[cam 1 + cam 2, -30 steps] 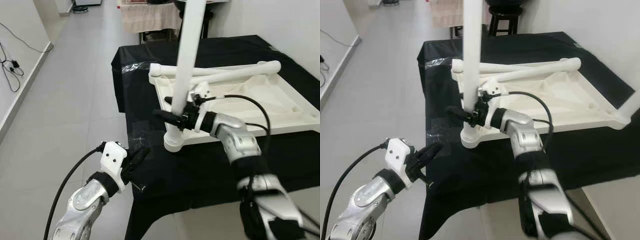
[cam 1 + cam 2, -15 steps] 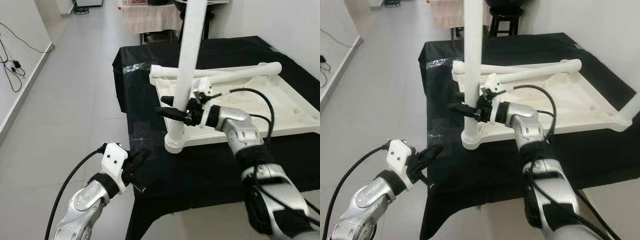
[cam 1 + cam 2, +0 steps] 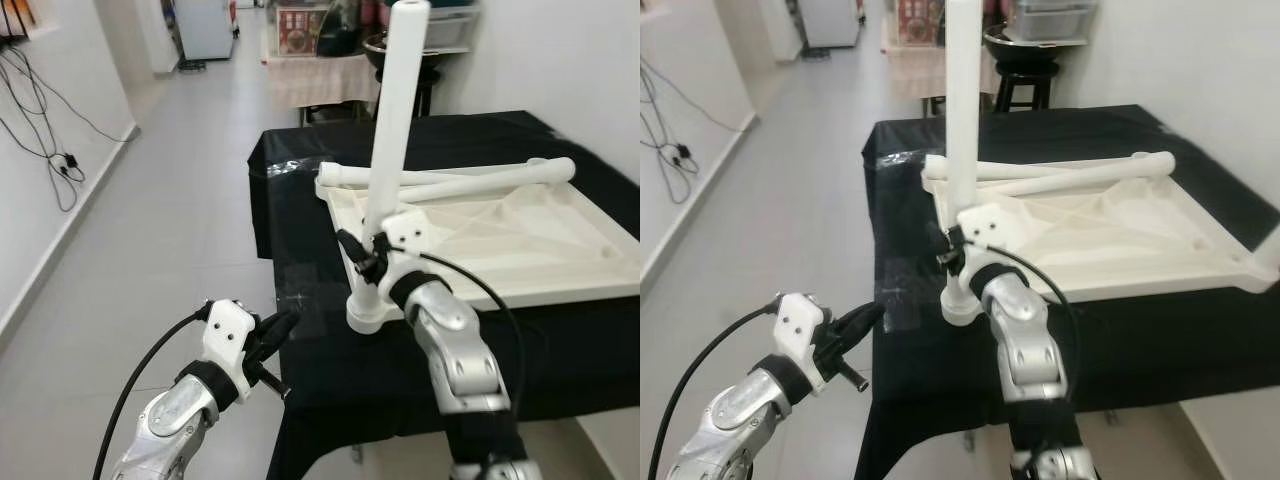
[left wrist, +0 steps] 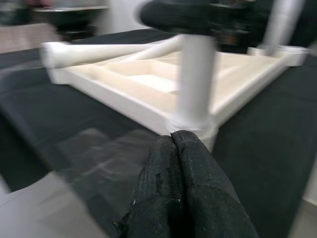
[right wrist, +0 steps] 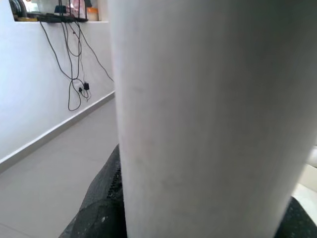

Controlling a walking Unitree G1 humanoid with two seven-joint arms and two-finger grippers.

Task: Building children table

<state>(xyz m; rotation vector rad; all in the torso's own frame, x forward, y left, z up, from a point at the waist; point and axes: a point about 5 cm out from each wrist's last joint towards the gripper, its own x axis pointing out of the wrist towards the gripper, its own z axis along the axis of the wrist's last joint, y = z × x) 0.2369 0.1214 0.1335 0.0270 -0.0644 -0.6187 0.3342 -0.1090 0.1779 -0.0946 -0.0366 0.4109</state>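
Home hallway (tiled floor [image 3: 190, 190], fridge [image 3: 205, 25], stool [image 3: 1015, 70])

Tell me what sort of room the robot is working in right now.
Probably a home hallway or open living area: a tiled floor, loose cables on the wall, a stool and a fridge-like appliance beyond the black-draped table.
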